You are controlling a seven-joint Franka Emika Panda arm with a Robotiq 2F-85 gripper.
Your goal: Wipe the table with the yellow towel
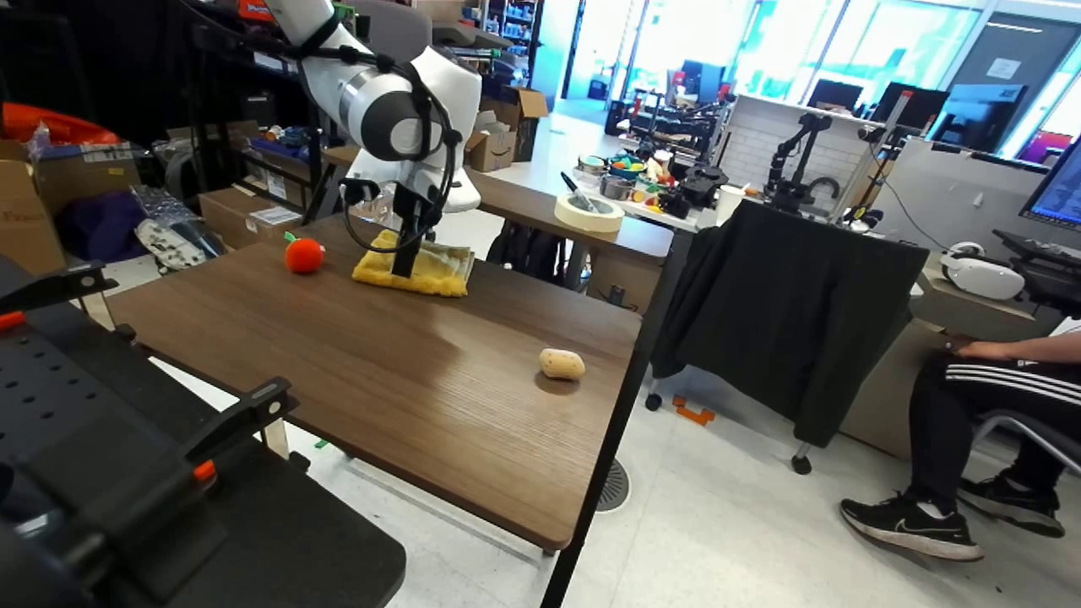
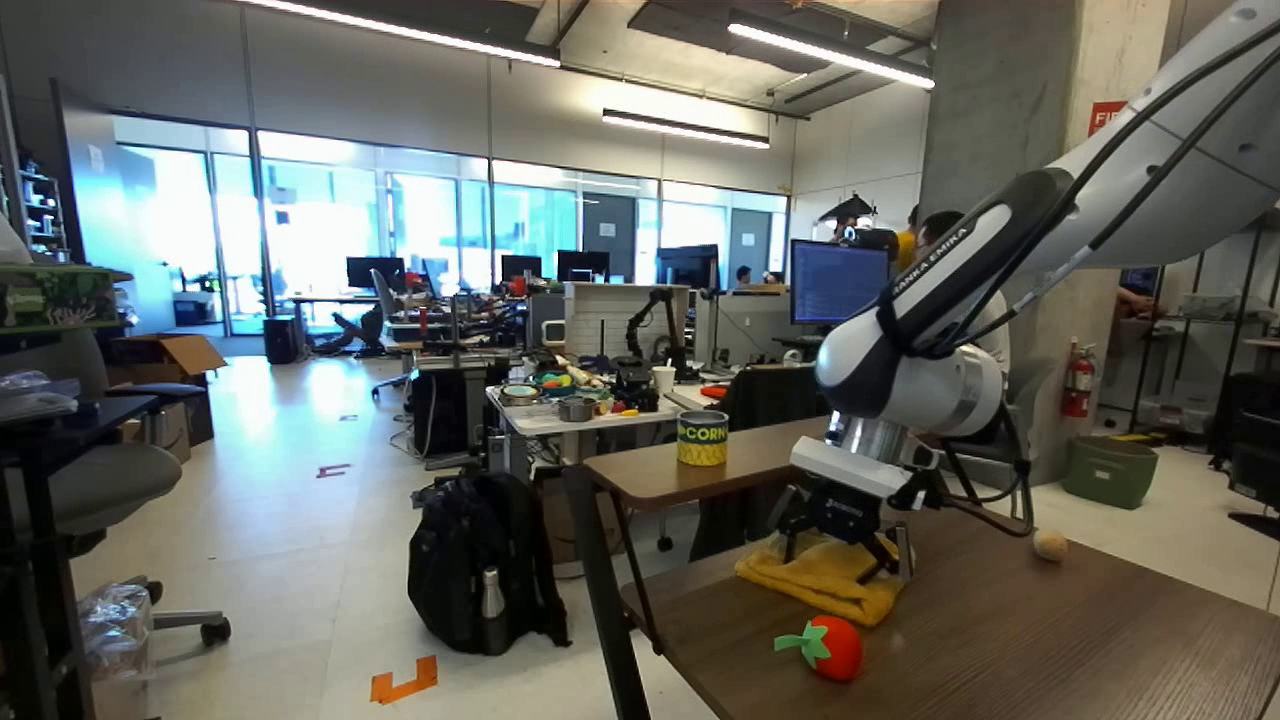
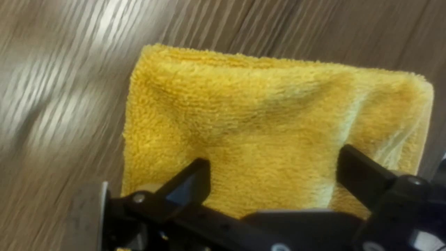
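one yellow towel is laid folded beneath the claw, whose jaws are parted wide; likely light, soft and limp, it should be pinched between them into a raised fold

The pincer is right down at the yellow towel, jaws spread wide, and the towel's lying a bit rumpled on the dark brown worktop. Just on the near side of it there's a red tomato-looking thing with green leaves, and a small tan lump sits well off to the right. Far side has a CORN container on another worktop. There's a black backpack on the floor to the left, silver bottle at its side.
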